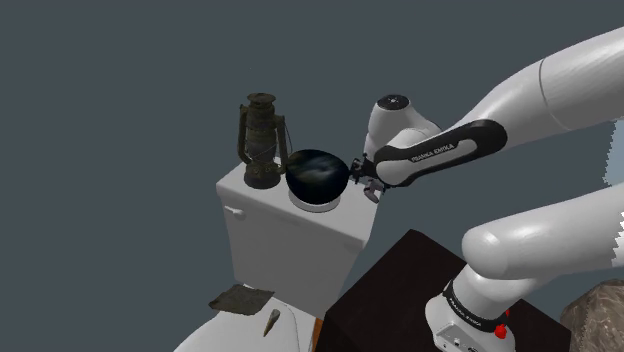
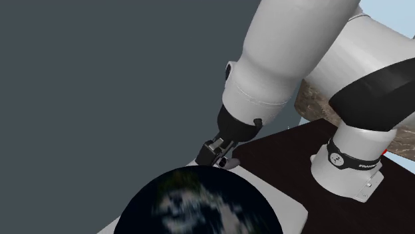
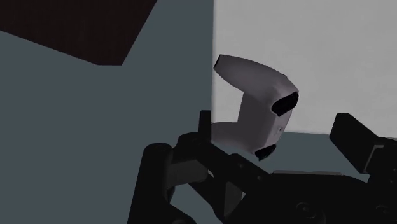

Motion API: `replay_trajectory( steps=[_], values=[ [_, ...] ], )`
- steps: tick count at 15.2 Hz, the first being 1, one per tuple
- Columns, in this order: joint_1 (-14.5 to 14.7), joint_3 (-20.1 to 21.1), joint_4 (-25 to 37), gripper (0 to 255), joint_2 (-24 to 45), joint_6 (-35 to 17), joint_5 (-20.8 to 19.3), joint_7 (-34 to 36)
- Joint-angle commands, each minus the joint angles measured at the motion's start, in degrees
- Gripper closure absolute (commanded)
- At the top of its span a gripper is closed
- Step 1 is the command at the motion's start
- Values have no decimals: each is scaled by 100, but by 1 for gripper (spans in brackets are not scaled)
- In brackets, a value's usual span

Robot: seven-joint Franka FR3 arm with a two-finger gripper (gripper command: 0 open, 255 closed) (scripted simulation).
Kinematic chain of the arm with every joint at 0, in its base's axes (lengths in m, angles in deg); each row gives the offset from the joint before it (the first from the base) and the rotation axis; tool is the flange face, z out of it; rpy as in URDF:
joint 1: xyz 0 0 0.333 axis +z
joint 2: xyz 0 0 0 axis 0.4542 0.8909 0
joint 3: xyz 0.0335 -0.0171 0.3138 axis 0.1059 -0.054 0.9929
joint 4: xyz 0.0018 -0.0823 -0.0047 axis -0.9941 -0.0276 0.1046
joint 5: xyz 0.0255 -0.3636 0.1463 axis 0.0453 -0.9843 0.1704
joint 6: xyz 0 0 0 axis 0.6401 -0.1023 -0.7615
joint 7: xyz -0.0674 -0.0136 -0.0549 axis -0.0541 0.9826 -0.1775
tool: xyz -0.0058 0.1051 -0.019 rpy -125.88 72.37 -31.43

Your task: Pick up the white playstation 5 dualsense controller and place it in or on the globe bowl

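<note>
Hand (image 3: 277,124) up close, spread open either side of the white controller (image 3: 254,102), not clamped yet, that one sitting at the edge of the toilet tank lid (image 1: 278,203) just beside the globe bowl (image 1: 317,175), so grasp, lift and drop-off all left, reckon.

In the wrist view the gripper (image 3: 277,127) is covering the controller's (image 3: 257,102) lower part, so whether the finger (image 3: 203,124) next to it is touching it is not showing. In the shoulder view the bowl (image 1: 318,178) and the gripper are hiding nearly all of the controller, and a dark scrap (image 1: 241,298) lying below the tank, at the toilet's lid, is looking too small to name. In the second exterior view the bottom edge is cutting off the blurred bowl, and the top and right edges are cutting off the arm (image 2: 286,60).
</note>
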Motion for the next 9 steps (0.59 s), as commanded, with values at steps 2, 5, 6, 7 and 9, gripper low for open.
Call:
replay_trajectory(
  steps=[2,5,6,7,9],
  values=[
    [-254,212,-77,0,243,-334,-248,335],
    [-456,321,-104,0,476,-593,-457,479],
    [-455,321,-104,0,476,-593,-457,479],
    [-455,320,-104,0,476,-593,-456,478],
    [-455,320,-104,0,476,-593,-457,479]
  ],
)
